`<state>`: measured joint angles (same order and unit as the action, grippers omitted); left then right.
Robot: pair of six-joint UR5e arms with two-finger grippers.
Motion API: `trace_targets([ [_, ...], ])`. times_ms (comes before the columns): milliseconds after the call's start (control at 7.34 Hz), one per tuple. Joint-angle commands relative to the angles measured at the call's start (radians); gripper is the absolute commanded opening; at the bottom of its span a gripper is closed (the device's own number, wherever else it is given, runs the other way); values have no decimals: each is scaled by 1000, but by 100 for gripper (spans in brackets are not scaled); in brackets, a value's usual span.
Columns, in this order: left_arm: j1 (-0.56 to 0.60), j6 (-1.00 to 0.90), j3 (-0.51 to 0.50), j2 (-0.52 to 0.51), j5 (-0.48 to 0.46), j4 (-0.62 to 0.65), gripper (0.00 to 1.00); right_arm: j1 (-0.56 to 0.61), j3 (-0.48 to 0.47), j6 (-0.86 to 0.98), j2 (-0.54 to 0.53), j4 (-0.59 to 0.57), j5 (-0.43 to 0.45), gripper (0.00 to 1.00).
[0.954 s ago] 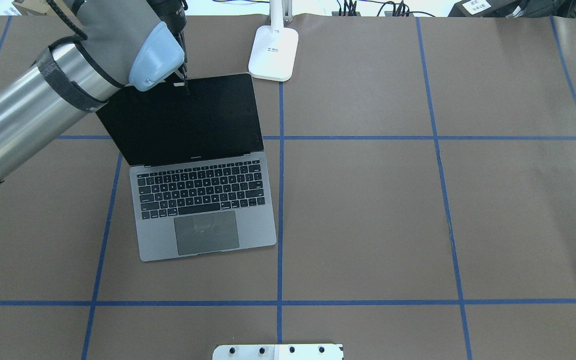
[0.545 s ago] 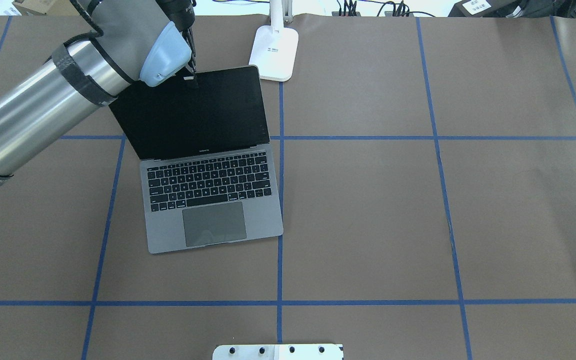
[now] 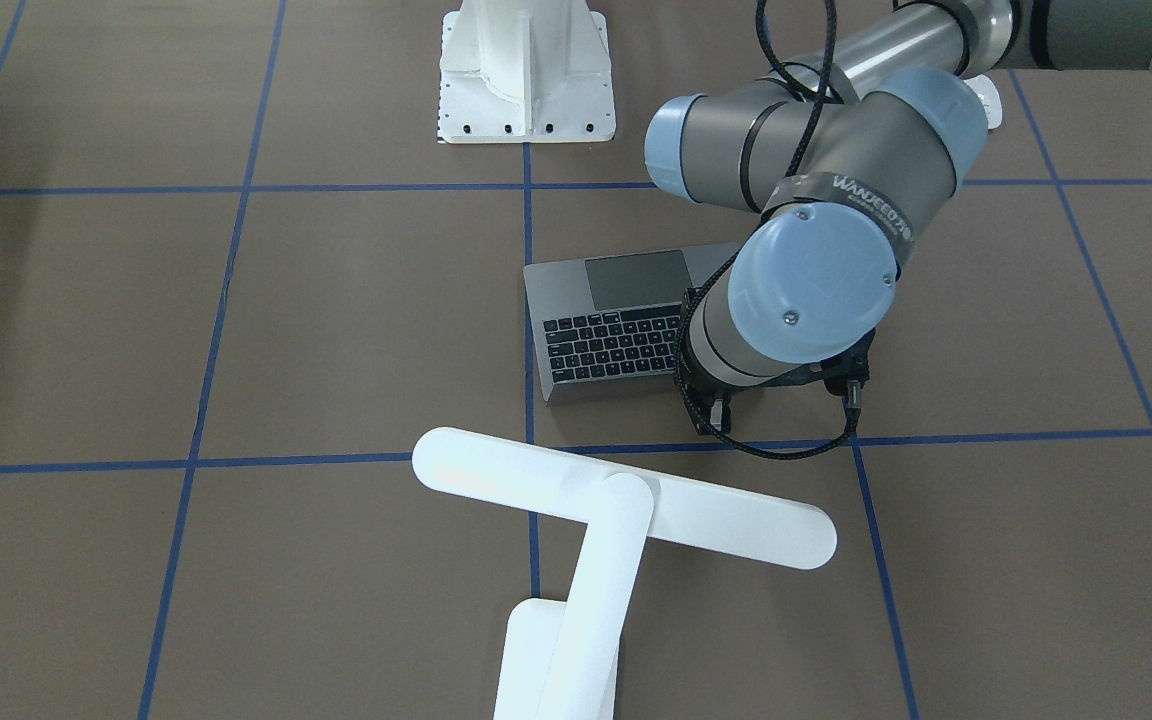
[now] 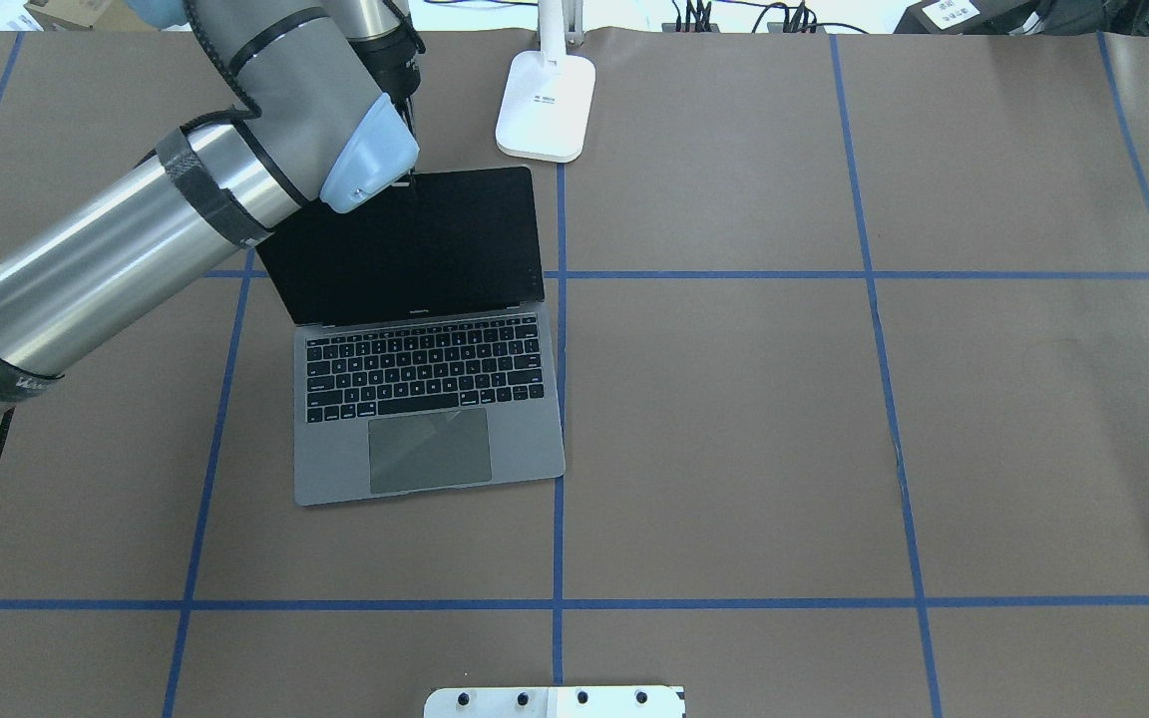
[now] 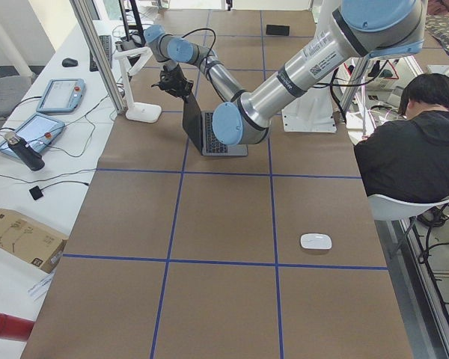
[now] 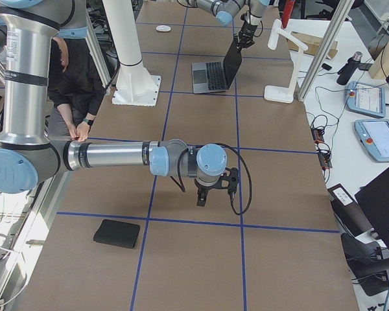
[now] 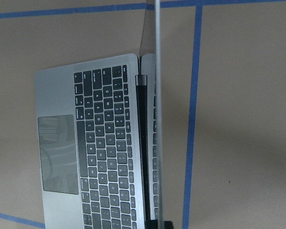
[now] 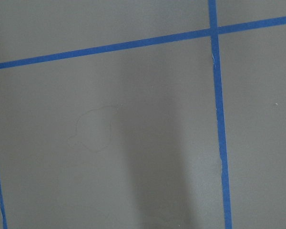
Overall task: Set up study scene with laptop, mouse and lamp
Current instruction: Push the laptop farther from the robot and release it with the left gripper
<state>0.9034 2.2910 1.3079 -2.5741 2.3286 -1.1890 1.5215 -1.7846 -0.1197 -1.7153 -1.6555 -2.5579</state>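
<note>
The laptop (image 4: 425, 439) lies open left of the table's middle, its dark screen raised; it also shows in the front view (image 3: 616, 320) and the left wrist view (image 7: 100, 143). My left gripper (image 4: 407, 181) is shut on the top edge of the laptop's screen. The white lamp stands just behind the laptop, its base (image 4: 547, 105) on the table and its bar head (image 3: 626, 497) above. The white mouse (image 5: 316, 241) lies far off at the table's left end. My right gripper (image 6: 204, 194) hangs over bare table; it is open.
A black mat (image 6: 117, 233) lies at the table's right end. The white robot pedestal (image 3: 526, 70) stands at the near middle edge. A person (image 5: 404, 142) sits beside the table. Blue tape lines cross the brown surface.
The left arm has moved right with the screen edge held. The laptop has slid right and turned squarer to the tape lines, and its screen stands more upright.
</note>
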Motion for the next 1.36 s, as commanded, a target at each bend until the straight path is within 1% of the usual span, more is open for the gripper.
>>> trace_targets([
  [0,-12,-18,-1,-8,-18,-4,0,0,1,0,2,0,1,100],
  [409,-17,-19,1,-12,-20,-12,0,0,2,0,2,0,1,100],
  [681,-23,-19,-4,0,-20,-55,0,-1,2,0,5,0,1,100],
  [817,-23,-19,-6,6,-20,-57,33,0,1,0,6,-1,1,100],
  [954,-23,-19,-6,8,-20,-55,83,0,2,-2,11,-4,1,100],
  [1090,-23,-19,-4,6,-32,-55,100,-1,2,-2,13,-4,1,100],
  [1226,-23,-18,5,6,-50,-50,100,0,2,-2,13,-4,1,100],
])
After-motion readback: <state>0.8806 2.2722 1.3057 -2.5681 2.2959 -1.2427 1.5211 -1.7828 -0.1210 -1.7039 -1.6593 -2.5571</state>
